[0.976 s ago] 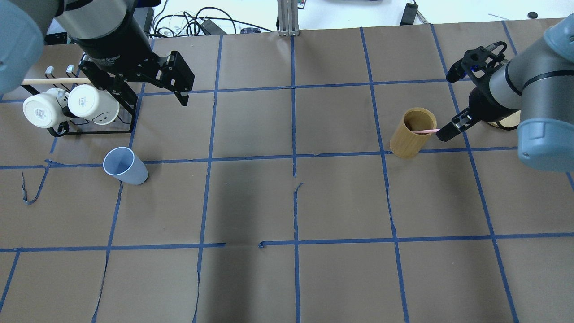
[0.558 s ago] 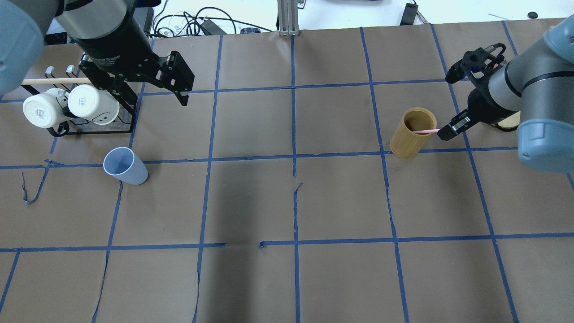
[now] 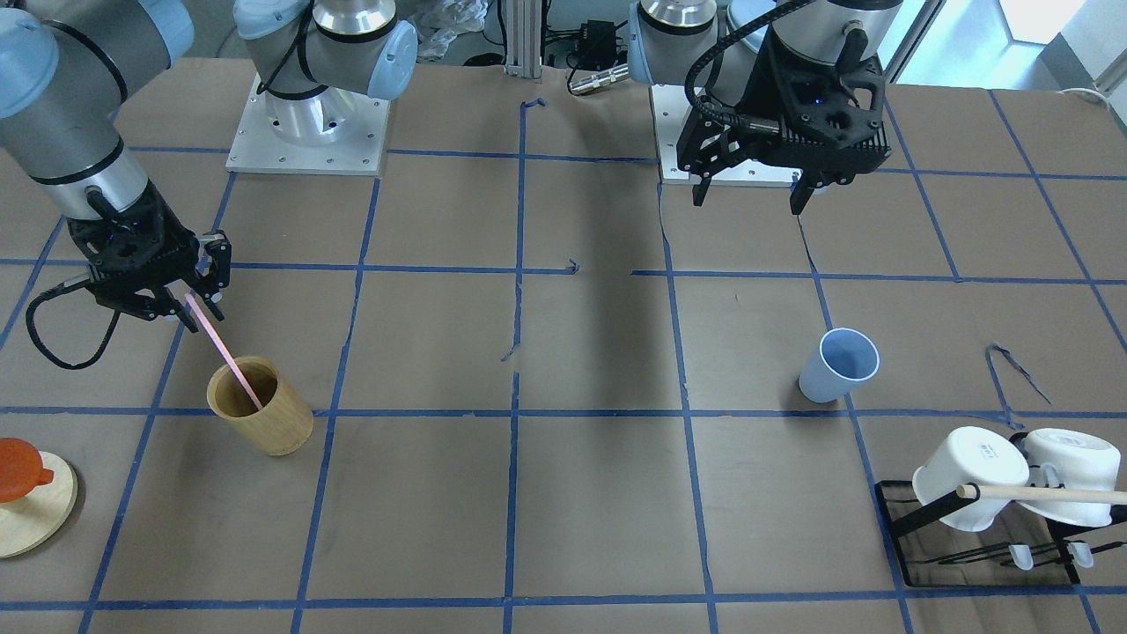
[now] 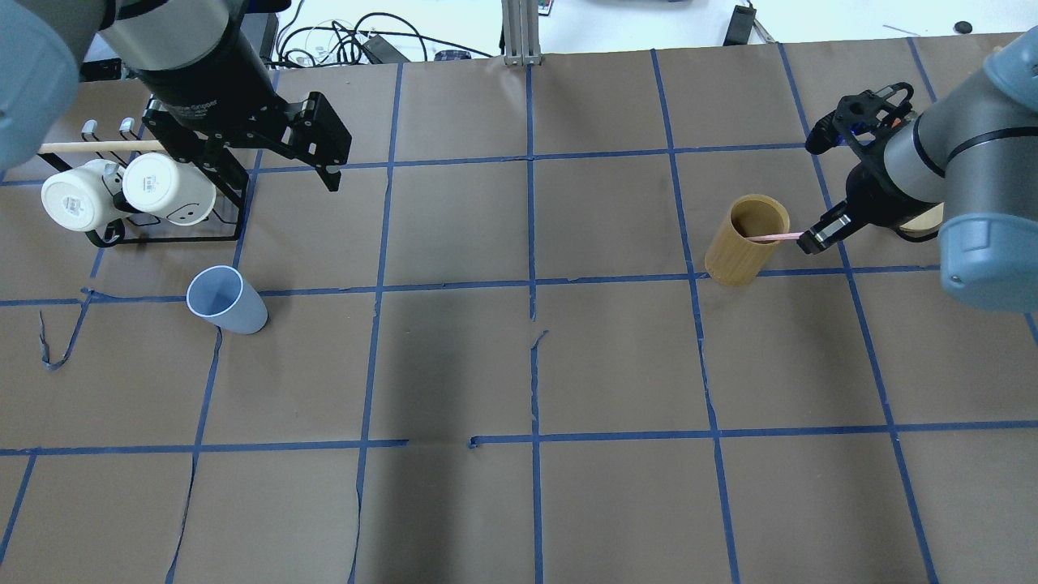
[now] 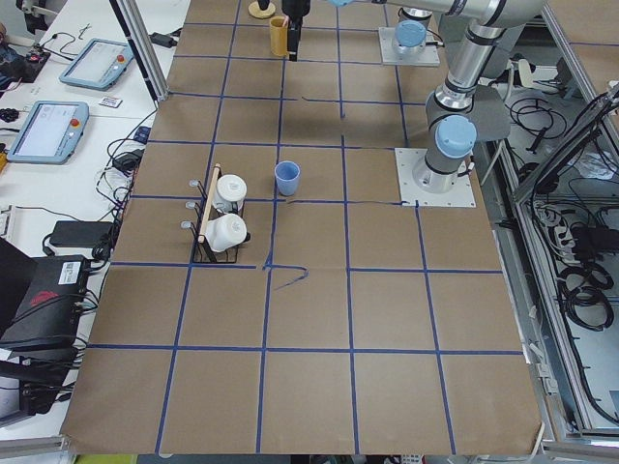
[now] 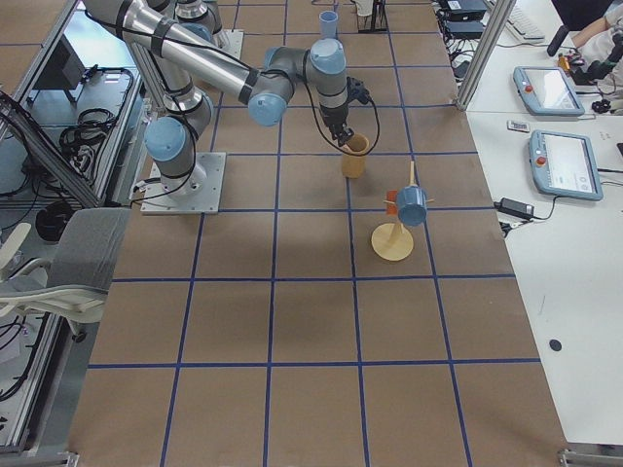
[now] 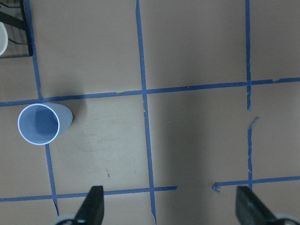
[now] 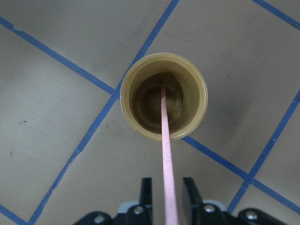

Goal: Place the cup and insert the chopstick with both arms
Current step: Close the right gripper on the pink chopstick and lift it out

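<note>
Our right gripper [image 4: 812, 241] has drawn slightly back from the wooden holder [image 4: 734, 259], closing around the pink chopstick [image 8: 165, 136] near its top, tip inside the holder. We judge it light, stiff, slippery. Far from the holder, our left gripper [image 7: 171, 206] hangs wide by the cup [image 4: 235, 312].

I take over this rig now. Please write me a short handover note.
Left gripper: jaws open, empty, above the brown paper-covered table.
Right gripper: jaws close around the top end of the thin pink chopstick; not gripping yet.
Light blue plastic cup stands upright, free of both grippers.
Chopstick leans with lower end inside the tan wooden cylindrical holder.
Done: cup seemingly placed, chopstick inserted.
Remaining: finish closing on chopstick to grip it.
</note>
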Motion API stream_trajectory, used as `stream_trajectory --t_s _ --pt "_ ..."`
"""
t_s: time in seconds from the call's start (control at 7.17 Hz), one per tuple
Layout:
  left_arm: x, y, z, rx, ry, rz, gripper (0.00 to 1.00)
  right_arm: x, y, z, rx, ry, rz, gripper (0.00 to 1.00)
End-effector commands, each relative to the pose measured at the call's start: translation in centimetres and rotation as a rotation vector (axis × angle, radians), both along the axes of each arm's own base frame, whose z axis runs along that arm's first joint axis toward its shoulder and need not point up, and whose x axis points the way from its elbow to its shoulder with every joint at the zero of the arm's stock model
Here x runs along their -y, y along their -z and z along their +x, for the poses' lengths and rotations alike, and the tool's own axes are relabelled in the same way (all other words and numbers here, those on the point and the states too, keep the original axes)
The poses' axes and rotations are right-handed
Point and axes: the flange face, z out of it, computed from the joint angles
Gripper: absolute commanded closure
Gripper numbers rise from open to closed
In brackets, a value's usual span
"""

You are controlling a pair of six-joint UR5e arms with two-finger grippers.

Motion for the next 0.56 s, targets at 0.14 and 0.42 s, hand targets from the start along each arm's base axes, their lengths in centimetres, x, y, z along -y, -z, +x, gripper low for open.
stream_trajectory --t_s 0.14,0.42 --pt "0.01 0.01 0.0 0.0 0.0 0.0 0.0 -0.1 -0.37 0.1 0.0 0.0 -0.004 0.96" --pt "-0.05 -0.06 0.0 0.0 0.0 -0.001 0.0 -0.01 -1.08 0.08 -0.004 0.006 -0.018 1.0"
